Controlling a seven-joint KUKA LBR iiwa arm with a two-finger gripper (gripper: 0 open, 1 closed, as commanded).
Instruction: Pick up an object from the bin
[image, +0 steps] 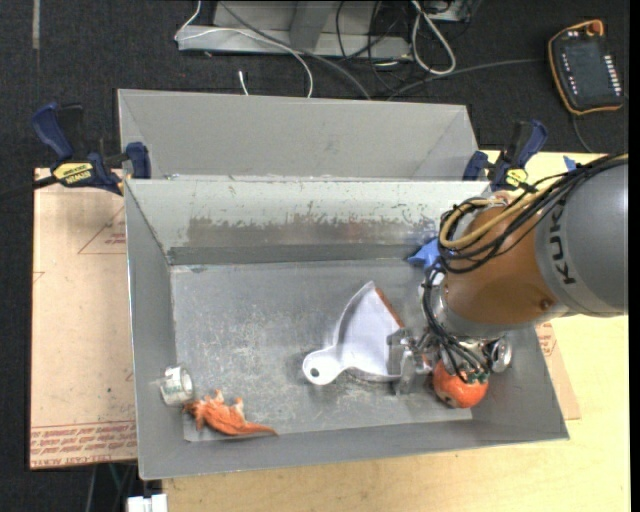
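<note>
Gripper (405, 362) hangs low in the right half of the bin (150, 300), at the right edge of a white dustpan-like scoop. It sits under the arm's (590, 240) orange-brown cover (495, 280) and a loop of cables (480, 215). Whether it is apart or together I cannot tell. The 1 grey metal bin holds 6 loose things, none heaped. Near the front wall on the left lie 1 orange lizard-like toy (228, 417) and, just beside it, 1 small silver cylinder (177, 384). At the front right, 1 orange-red ball (458, 388) rests just beside the gripper, partly under the wrist. The 1 scoop lies on its side about mid-floor, its narrow ringed end pointing front-left and its wide mouth turned toward the back right. It is well apart from the toy and cylinder. At its far rim shows 1 orange sliver (388, 308), too little to name. Farther back, against the rear wall, 1 blue piece (424, 253) is partly hidden by the arm. The bin floor is scuffed grey metal, bare across the left and middle. Beyond the bin lies dark floor (80, 50) with several loose cords (430, 45) and 1 orange-edged pendant (586, 66) at the far right.
</note>
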